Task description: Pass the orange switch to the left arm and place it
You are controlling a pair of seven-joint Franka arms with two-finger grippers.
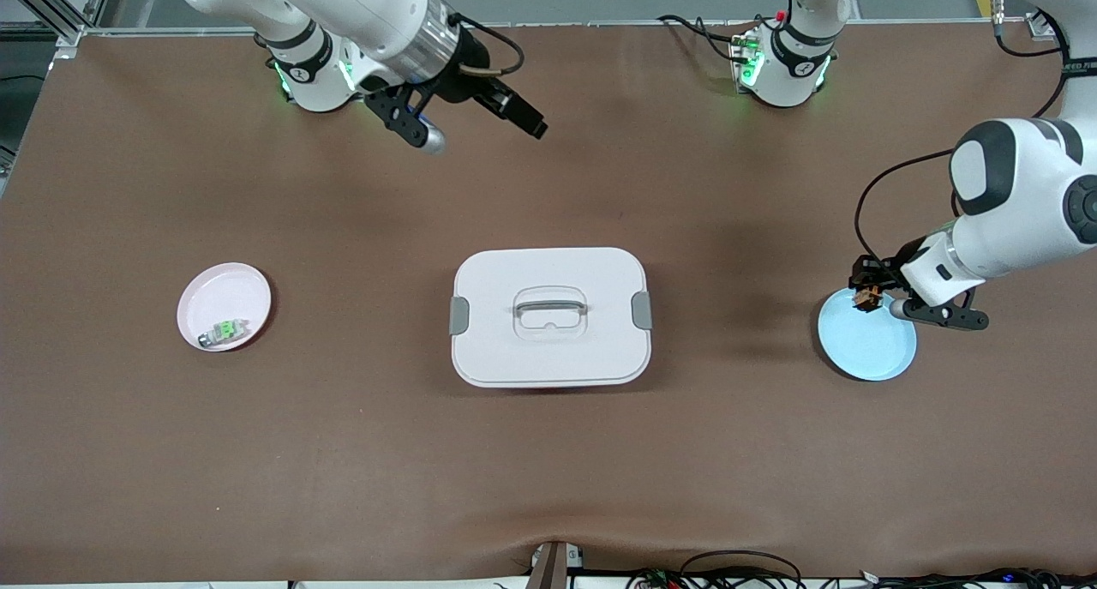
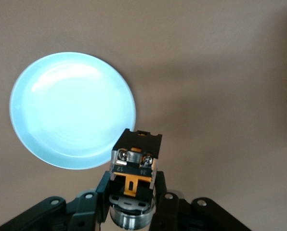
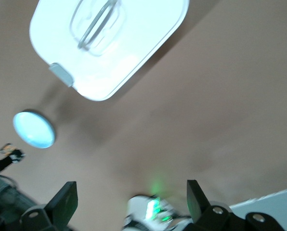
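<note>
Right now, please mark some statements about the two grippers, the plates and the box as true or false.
1. The left gripper holds the orange switch. True.
2. The switch lies flat on the blue plate. False: it is lifted, over the plate's edge.
3. The right gripper is open and holds nothing. True.
4. The box stands open. False: its lid is on.
5. The pink plate is bare. False: a grey-and-green component lies in it.
</note>
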